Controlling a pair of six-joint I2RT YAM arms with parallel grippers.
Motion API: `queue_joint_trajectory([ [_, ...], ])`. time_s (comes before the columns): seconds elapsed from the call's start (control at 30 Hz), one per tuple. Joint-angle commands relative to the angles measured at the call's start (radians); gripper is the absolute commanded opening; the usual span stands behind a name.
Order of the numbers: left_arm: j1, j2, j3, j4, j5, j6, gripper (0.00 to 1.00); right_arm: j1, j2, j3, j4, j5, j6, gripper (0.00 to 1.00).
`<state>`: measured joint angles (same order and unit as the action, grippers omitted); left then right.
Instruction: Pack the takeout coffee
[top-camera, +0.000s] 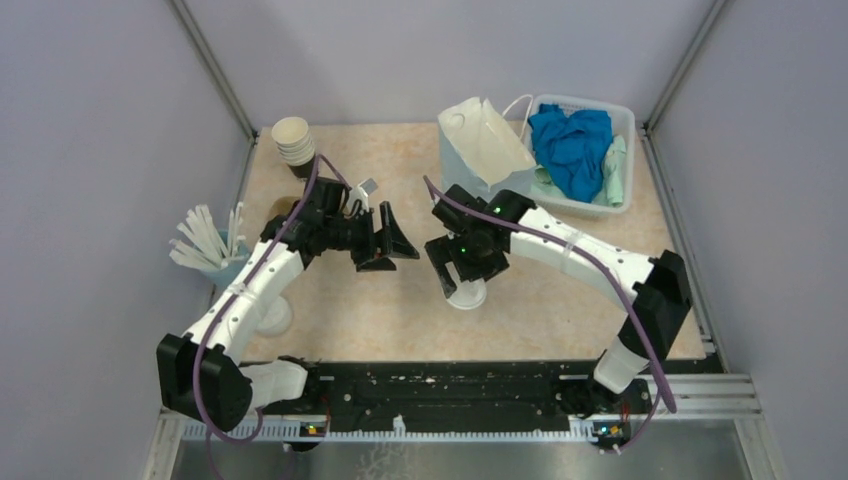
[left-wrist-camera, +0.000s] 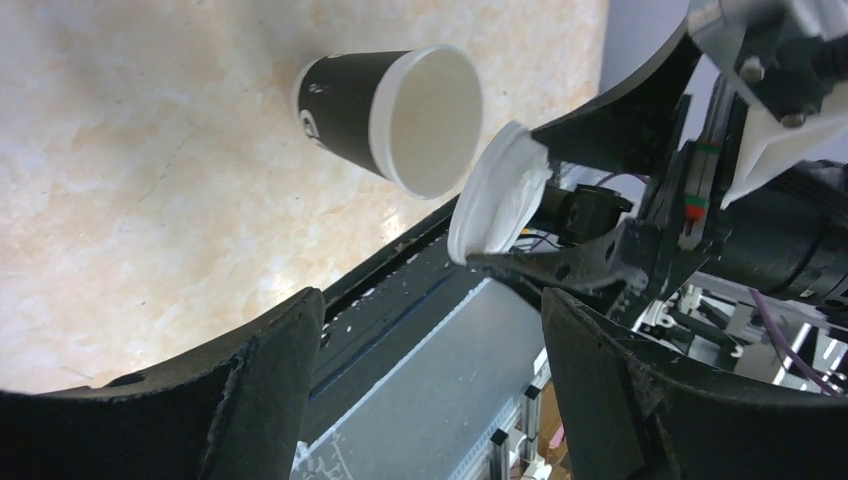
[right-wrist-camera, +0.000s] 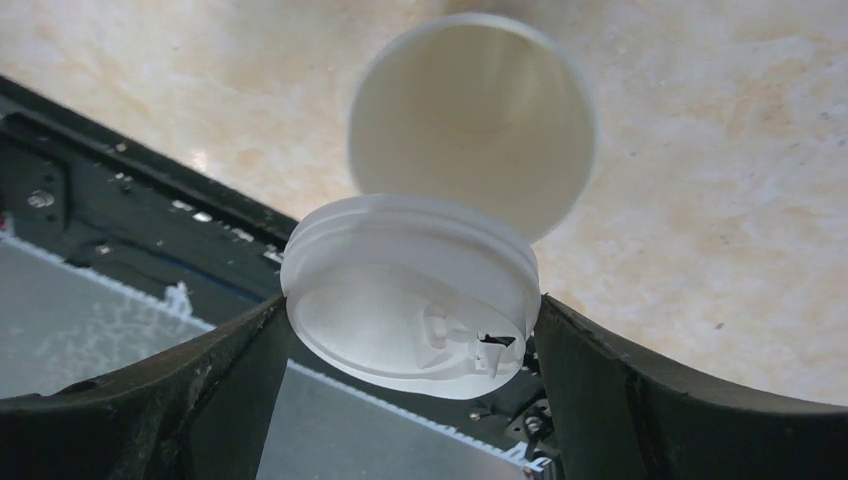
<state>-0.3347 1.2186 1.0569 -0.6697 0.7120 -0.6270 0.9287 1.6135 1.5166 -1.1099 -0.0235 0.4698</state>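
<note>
Beneath lid (right-wrist-camera: 385, 335) in right tool (right-wrist-camera: 415, 308), coffee cup (right-wrist-camera: 470, 110)

You're looking at a paper cup (left-wrist-camera: 340, 105) showing near-black outside with white print, cream inside. The lid (right-wrist-camera: 400, 300) is reading frosted white, and the desk (top-camera: 400, 310) is showing mottled beige marble.

On the bench (top-camera: 400, 312) the cup (left-wrist-camera: 385, 115) stands near the middle, under the right gripper (right-wrist-camera: 410, 335), which holds the lid (right-wrist-camera: 400, 290) tilted at the cup's near rim; the left gripper (top-camera: 392, 243) sits to its left, apart; stacked cups (top-camera: 293, 140) at back left; a bag (top-camera: 485, 145) behind, a bin (top-camera: 628, 115) just right of it.
</note>
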Motion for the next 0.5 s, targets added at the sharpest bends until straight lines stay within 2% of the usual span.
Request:
queue_joint_trajectory([
  [0.0, 0.001, -0.052, -0.021, -0.039, -0.056, 0.044, 0.86, -0.001, 0.054, 0.106, -0.097, 0.117, -0.060, 0.87],
  [0.47, 0.002, -0.040, -0.032, -0.097, -0.074, 0.098, 0.86, -0.042, 0.168, 0.181, -0.062, 0.110, -0.082, 0.90],
])
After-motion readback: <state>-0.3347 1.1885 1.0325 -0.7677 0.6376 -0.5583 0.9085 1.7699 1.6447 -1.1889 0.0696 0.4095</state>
